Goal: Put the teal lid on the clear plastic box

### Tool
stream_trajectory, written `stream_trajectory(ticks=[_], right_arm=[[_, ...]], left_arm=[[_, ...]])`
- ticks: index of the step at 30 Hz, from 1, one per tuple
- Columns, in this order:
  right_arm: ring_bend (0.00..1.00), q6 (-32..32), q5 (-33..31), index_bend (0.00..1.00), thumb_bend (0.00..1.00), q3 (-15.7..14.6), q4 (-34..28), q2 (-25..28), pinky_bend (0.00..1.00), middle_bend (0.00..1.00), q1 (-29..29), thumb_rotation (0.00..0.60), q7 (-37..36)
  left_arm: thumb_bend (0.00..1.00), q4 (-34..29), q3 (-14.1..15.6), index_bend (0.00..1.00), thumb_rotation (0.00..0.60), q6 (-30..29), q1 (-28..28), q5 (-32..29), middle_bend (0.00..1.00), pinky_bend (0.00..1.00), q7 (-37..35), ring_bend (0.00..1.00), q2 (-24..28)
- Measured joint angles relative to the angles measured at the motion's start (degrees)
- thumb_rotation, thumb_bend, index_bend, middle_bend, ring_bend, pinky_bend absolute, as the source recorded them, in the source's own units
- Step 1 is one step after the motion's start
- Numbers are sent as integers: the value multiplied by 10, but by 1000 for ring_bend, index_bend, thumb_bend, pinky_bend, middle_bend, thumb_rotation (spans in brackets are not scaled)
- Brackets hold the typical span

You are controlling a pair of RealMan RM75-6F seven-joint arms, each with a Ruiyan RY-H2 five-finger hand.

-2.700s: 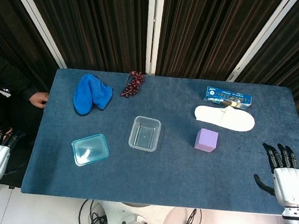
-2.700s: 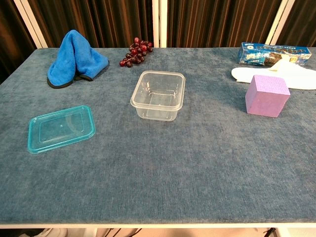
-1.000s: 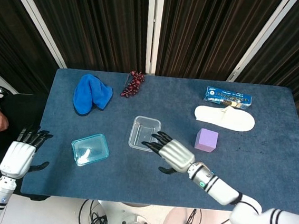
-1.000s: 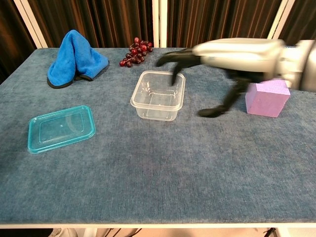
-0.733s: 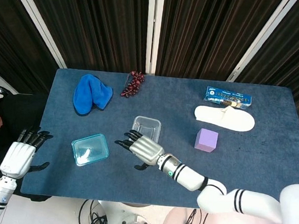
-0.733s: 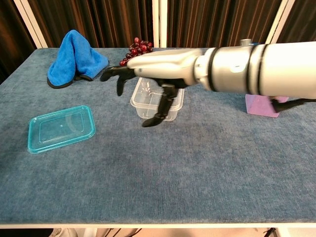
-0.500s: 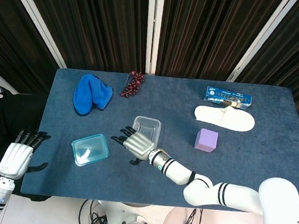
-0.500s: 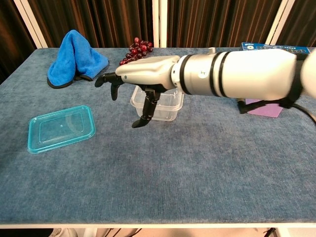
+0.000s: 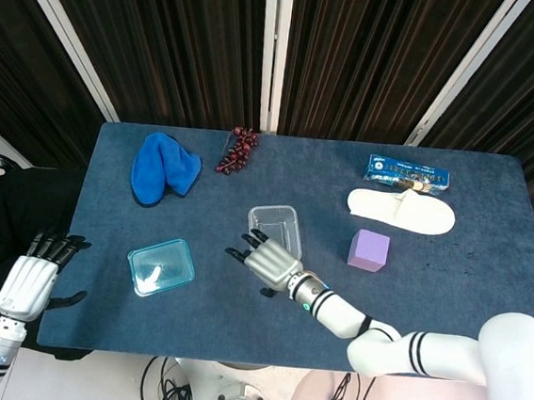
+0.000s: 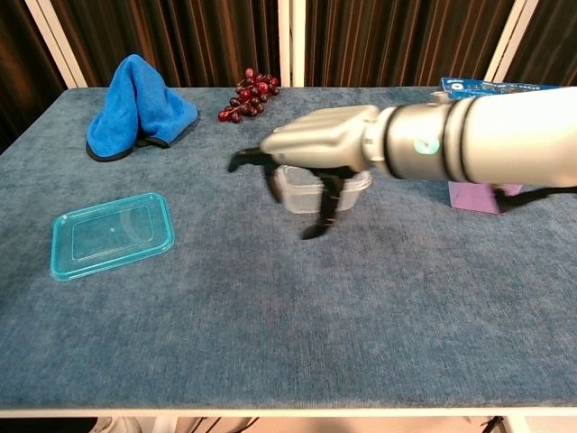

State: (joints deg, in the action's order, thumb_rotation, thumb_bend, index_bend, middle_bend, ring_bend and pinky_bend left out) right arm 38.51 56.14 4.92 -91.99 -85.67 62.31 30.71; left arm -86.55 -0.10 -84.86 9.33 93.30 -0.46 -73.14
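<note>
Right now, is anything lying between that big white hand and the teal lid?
No. In the head view, only bare blue tabletop separates the right hand from the teal lid.

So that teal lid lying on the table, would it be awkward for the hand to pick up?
Probably. The teal lid looks thin and lies flat on the blue cloth-covered table, leaving little edge to grip. It seems light and slightly bendy, so it may slide or flex rather than lift cleanly.

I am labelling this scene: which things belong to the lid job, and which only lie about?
For the job: teal lid, clear box, right hand.

Lying about: blue cloth, grapes, purple block, white slipper, snack packet.
</note>
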Motion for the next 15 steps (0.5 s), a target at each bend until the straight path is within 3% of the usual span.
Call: stream_trajectory(ticks=[4,7,15], right_arm=[[0,38,5,0,129,-48,-55,59,0,349,-24,600,35],[0,69,12,0,129,-65,-89,95,0,303,-45,600,43],[0,101,68,0,156,-39,-112,140,0,230,-80,600,-77]], left_arm=[[0,-5,1,245,600,0,2,4,200,64,4,80,-1],[0,-10,1,244,600,0,4,6,200,64,9,80,-1],[0,-19,-1,244,600,4,8,4,200,64,16,80,1]])
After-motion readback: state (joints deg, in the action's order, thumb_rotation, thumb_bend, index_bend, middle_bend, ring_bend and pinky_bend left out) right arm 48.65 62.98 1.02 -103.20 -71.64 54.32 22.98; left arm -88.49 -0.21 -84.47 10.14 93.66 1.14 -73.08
